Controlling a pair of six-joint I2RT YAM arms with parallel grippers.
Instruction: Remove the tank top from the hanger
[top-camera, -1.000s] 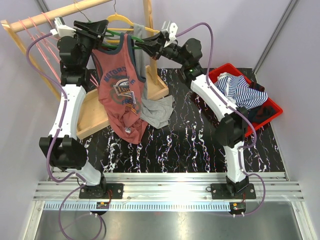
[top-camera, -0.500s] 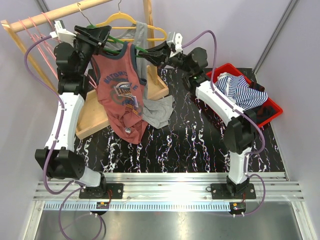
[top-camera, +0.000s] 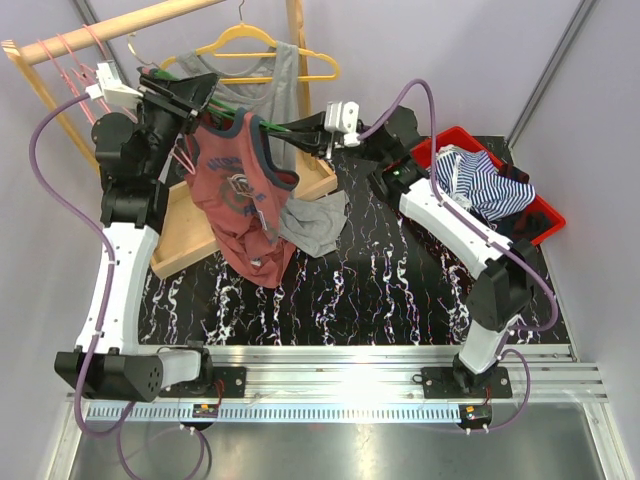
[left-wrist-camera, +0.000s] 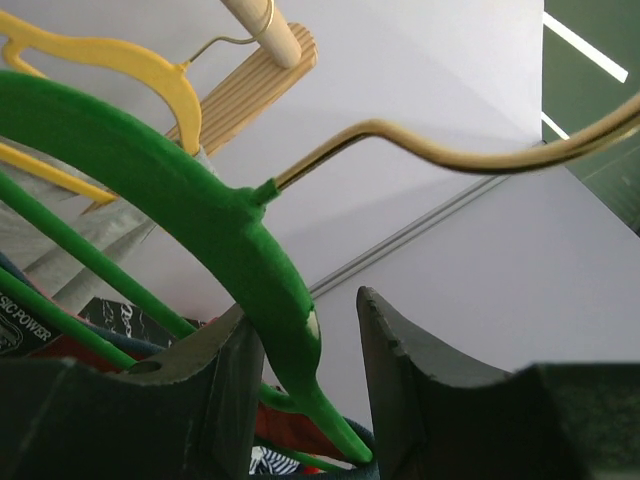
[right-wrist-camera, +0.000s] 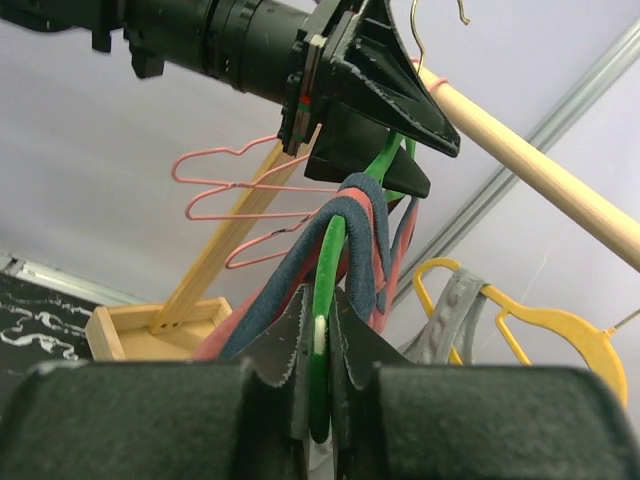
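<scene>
A red tank top (top-camera: 240, 190) with navy trim hangs from a green hanger (top-camera: 265, 122) held in the air in front of the wooden rack. My left gripper (top-camera: 205, 100) holds the hanger's left part. In the left wrist view the green hanger (left-wrist-camera: 200, 200) crosses slantwise between the fingers of the left gripper (left-wrist-camera: 302, 305), with red cloth (left-wrist-camera: 290, 440) below. My right gripper (top-camera: 290, 135) is shut on the hanger's right end. In the right wrist view the right gripper (right-wrist-camera: 320, 300) pinches the green bar (right-wrist-camera: 330, 260), and the navy-edged straps (right-wrist-camera: 290, 270) drape over it.
A yellow hanger (top-camera: 310, 62) with a grey top (top-camera: 275, 75) stays on the wooden rack (top-camera: 297, 40). Pink hangers (top-camera: 75, 60) hang at its left. A grey garment (top-camera: 315, 222) lies on the black table. A red bin (top-camera: 545, 215) with striped clothes (top-camera: 480, 180) stands at the right.
Both arms have carried the green hanger and tank top toward me, away from the yellow hanger. The right arm has drawn back. Neither grip has changed.
</scene>
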